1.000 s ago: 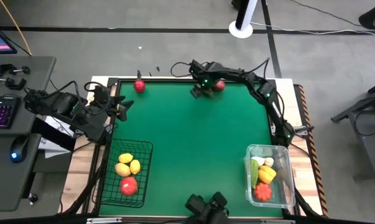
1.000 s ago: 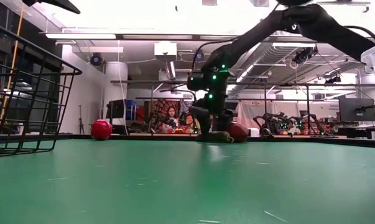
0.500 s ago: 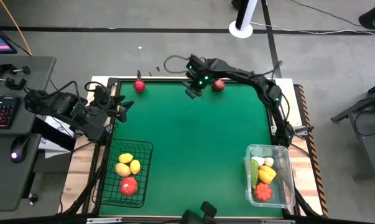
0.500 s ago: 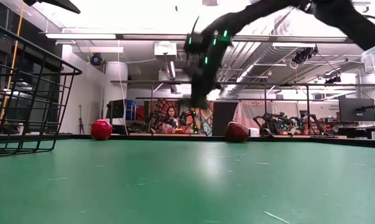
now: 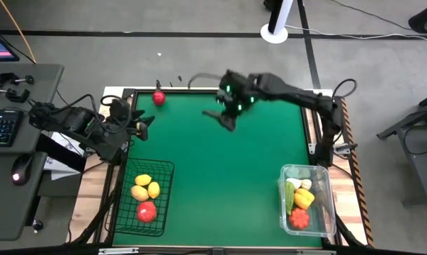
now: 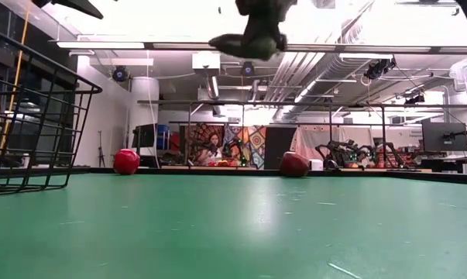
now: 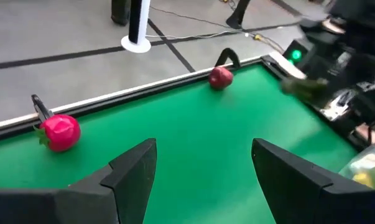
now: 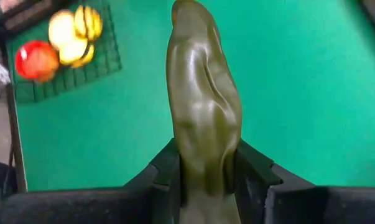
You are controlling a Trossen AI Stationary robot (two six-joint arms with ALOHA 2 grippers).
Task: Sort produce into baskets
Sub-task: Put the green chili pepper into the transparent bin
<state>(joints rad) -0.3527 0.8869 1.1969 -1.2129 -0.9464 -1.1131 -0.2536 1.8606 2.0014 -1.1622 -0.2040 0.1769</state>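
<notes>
Where the table's near edge runs, we list a wire basket (image 5: 144, 198) with yellow and red pieces and a clear bin (image 5: 309, 200) with vegetables. Mid-table, our right gripper (image 5: 226, 119) clamps an olive vegetable (image 8: 203, 112) aloft. Our left gripper (image 7: 203, 168) waits wide at the table's left edge. Farthest: two red fruits (image 7: 60, 132) (image 7: 221, 77).

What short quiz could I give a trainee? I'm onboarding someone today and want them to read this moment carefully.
1. True or false: the right gripper holds an olive-green elongated toy vegetable clear of the green table.
2. How many red round toy fruits lie loose on the table? A one, B two, C three.
3. Fill in: the black wire mesh basket holds yellow pieces and one ___ piece.
Key: 1 true; 2 B; 3 red.
</notes>
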